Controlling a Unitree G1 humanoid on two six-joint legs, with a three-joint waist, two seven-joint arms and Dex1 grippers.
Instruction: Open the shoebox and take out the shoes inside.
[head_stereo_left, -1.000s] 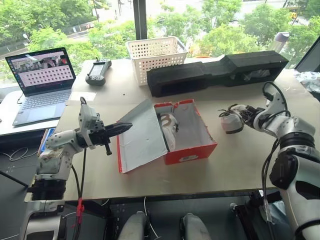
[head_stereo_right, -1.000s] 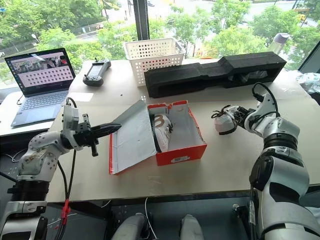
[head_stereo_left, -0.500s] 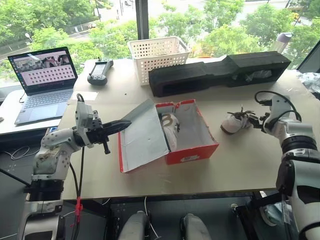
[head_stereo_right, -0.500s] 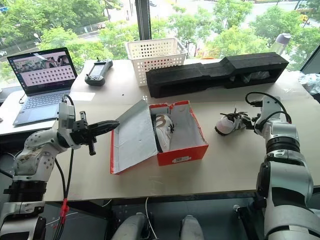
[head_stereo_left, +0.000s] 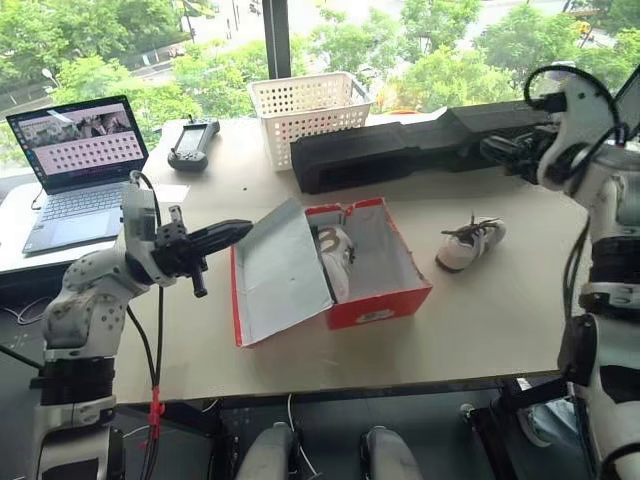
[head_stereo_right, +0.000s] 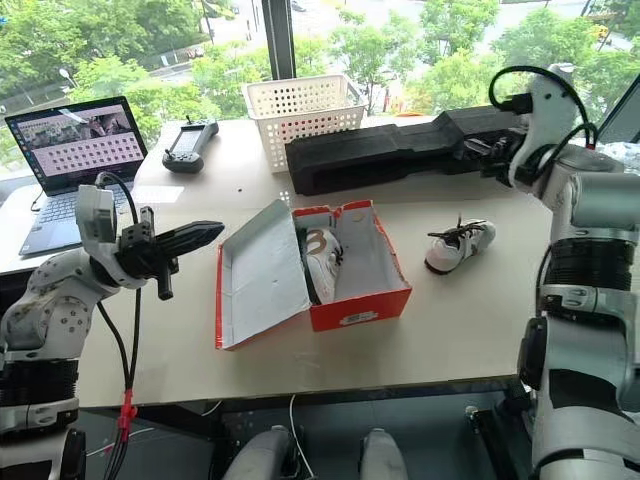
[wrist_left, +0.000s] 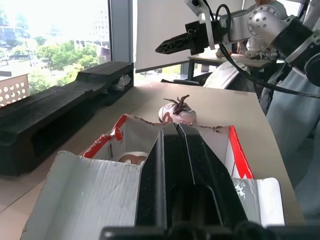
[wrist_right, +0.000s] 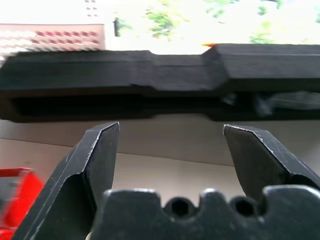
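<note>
The red shoebox (head_stereo_left: 381, 301) stands open in the middle of the table, its white-lined lid (head_stereo_left: 278, 272) folded out to the left. One white shoe (head_stereo_left: 336, 257) lies inside against the left wall. The other shoe (head_stereo_left: 470, 245) rests on the table to the right of the box, dark laces up. My left gripper (head_stereo_left: 241, 230) is shut and empty, hovering just left of the lid and pointing at the box. My right gripper (head_stereo_left: 497, 150) is raised high at the back right, apart from the shoe; its fingers (wrist_right: 102, 150) stand open with nothing between them.
A long black foam block (head_stereo_left: 420, 145) lies across the back of the table, right in front of the right gripper. A white plastic basket (head_stereo_left: 310, 112) stands behind the box. A laptop (head_stereo_left: 75, 160) and a handheld controller (head_stereo_left: 192, 142) sit at the back left.
My right gripper has left the shoe on the table and swung up toward the black foam block. The left gripper has stayed nearly where it was.
</note>
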